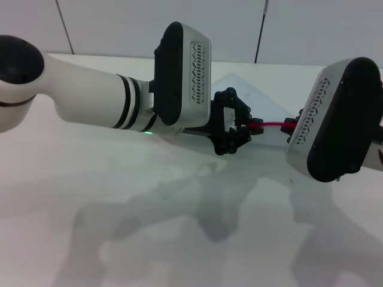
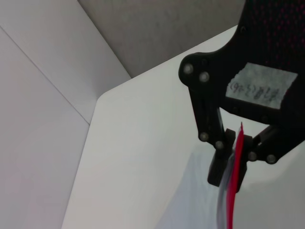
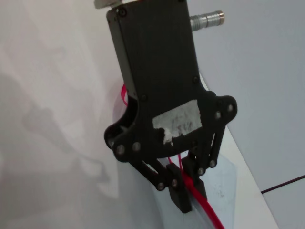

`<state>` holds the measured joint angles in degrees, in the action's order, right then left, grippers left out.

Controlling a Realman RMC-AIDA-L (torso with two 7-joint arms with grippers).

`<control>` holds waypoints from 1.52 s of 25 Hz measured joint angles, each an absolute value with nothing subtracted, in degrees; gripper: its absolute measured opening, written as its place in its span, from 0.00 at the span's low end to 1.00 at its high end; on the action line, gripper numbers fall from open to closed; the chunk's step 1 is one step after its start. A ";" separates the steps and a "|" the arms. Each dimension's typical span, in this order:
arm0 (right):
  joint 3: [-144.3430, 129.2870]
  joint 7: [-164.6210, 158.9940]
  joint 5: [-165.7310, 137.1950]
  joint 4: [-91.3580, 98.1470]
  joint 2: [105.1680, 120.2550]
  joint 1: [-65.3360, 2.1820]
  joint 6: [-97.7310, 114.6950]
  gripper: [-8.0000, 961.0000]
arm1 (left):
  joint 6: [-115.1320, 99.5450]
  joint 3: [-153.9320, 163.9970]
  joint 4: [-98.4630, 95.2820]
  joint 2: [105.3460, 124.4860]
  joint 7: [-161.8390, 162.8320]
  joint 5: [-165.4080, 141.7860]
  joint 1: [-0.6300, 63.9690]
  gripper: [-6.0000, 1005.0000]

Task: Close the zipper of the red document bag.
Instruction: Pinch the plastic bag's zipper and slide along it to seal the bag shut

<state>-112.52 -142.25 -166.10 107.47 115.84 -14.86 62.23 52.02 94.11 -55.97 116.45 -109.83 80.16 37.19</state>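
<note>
The red document bag (image 1: 254,95) is a pale translucent pouch lying toward the back of the white table. Its zipper (image 1: 272,125) shows as a thin red strip stretched between my two grippers. My left gripper (image 1: 244,127) is shut on the strip's left part; the right wrist view shows it (image 3: 188,183) with the zipper (image 3: 206,206) running between its fingers. My right gripper (image 1: 291,128) is shut on the strip's right end, and the left wrist view shows it (image 2: 231,167) pinching the zipper (image 2: 232,202). I cannot make out the slider.
The white table (image 1: 119,197) carries only the arms' shadows in front. A grey panelled wall (image 1: 119,24) stands behind its far edge. The table's far right corner (image 2: 102,98) shows in the left wrist view.
</note>
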 joint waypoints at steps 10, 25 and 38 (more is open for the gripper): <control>-109.98 -142.22 -166.06 107.87 115.79 -14.06 62.73 0.05 | 50.84 93.27 -56.17 116.36 -109.67 81.40 34.46 0.09; -102.14 -140.64 -166.20 109.16 115.76 -11.24 62.78 0.05 | 50.38 85.18 -57.44 116.21 -109.59 81.57 25.97 0.09; -98.86 -139.92 -166.20 109.31 115.89 -10.29 62.40 0.05 | 52.00 79.95 -60.05 116.19 -109.60 81.57 21.81 0.09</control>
